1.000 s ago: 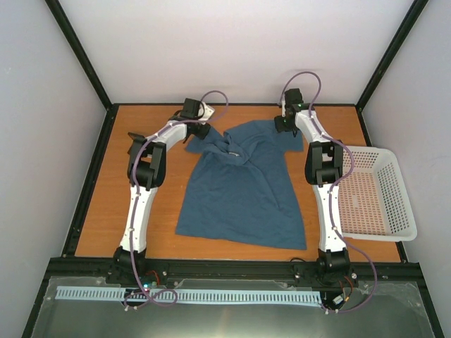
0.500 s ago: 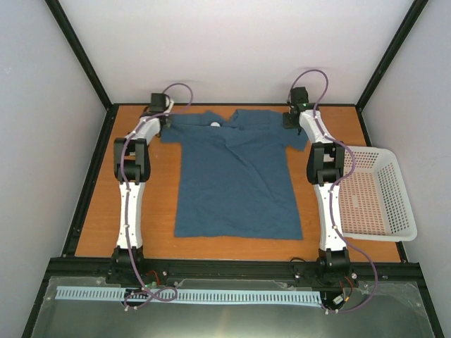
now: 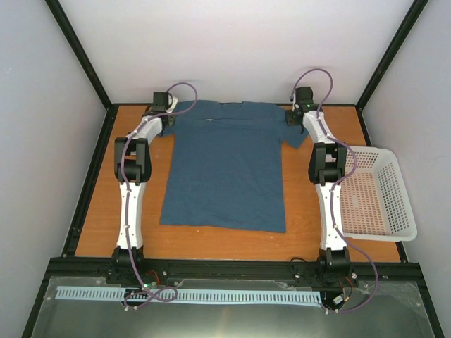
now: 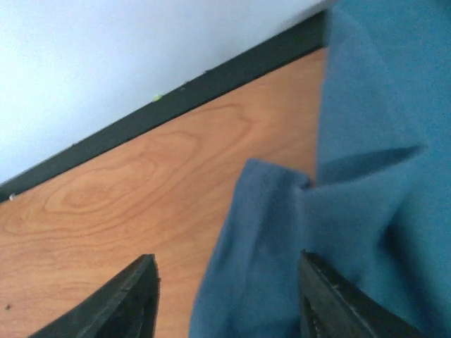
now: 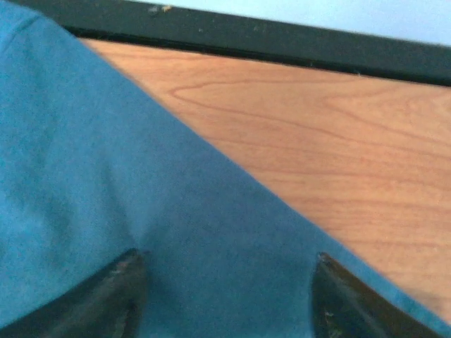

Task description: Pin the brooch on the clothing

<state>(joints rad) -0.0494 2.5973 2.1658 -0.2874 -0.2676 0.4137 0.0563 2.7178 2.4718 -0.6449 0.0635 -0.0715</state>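
Orientation: overhead view, 6 o'clock at the arm bases, 12 o'clock at the far wall.

1. Near zone. The hem of the T-shirt (image 3: 225, 169) lies toward 6 o'clock, flat on the table (image 3: 95, 211). A white mesh basket (image 3: 407, 224) stands at 3 o'clock, apart from the cloth.

2. Far zone. The collar (image 3: 227, 120) lies at 12 o'clock. The left gripper (image 3: 161, 118) sits over the sleeve at 11 o'clock, and the right gripper (image 3: 291, 118) over the sleeve at 1 o'clock.

3. Tool state. In each wrist view the fingers (image 4: 137, 296) (image 5: 120, 296) stand wide apart. Cloth lies between them but is not pinched. Neither gripper has hold of anything.

4. Brooch. It cannot be made out in any view, so its position cannot be told.

5. Step in hand (judged): letting go of the spread garment.
   - Raise each gripper straight up before drawing it back toward 6 o'clock. A sideways pull would likely catch a sleeve and wrinkle the cloth.
   - Leave the chest area below the collar flat, as it is the probable pinning site.
   - Find the brooch before either arm commits to a move.
   - Press the cloth down just beside the site with one gripper while the other brings the brooch.
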